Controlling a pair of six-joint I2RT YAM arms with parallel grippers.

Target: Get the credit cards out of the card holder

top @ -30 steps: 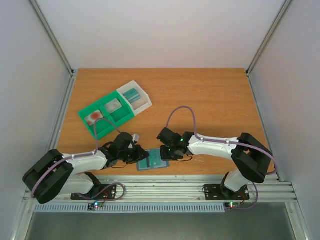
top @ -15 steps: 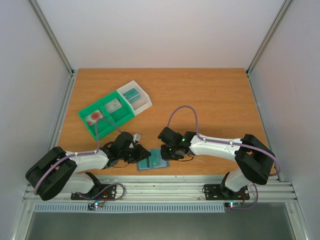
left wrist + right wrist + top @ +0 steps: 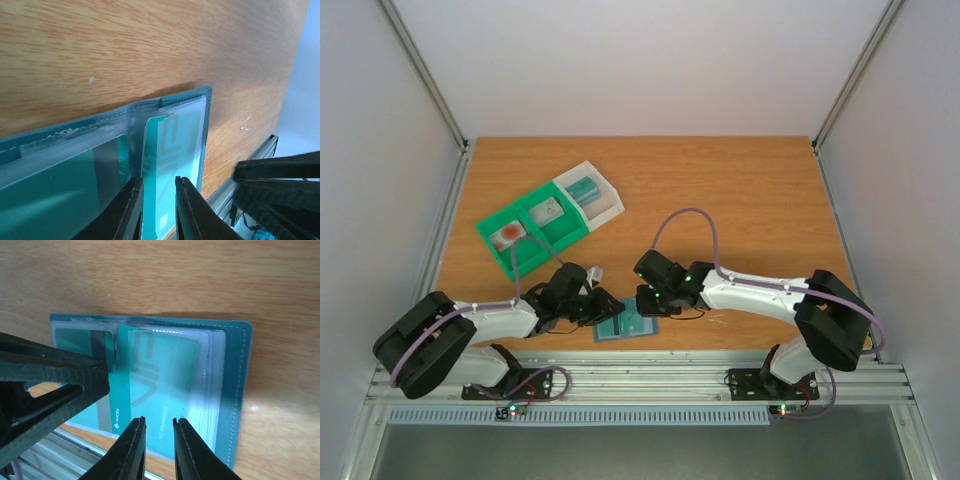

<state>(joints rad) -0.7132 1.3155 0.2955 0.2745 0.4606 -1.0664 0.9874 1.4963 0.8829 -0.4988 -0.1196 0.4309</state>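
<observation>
Right wrist view: the card holder (image 3: 235,365) lies open at the counter's (image 3: 150,275) near edge, with a teal card (image 3: 155,370) partly out. Left jaws and right jaws show slim gaps; I cannot tell if either grips. Best to pin the holder and draw the card flat along its pocket.

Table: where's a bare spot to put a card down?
The table is bare across its far right half, beyond the right arm, and along the far edge behind the green tray and white bin. Crowded: the near middle, where the left gripper and right gripper meet over the card holder.
</observation>
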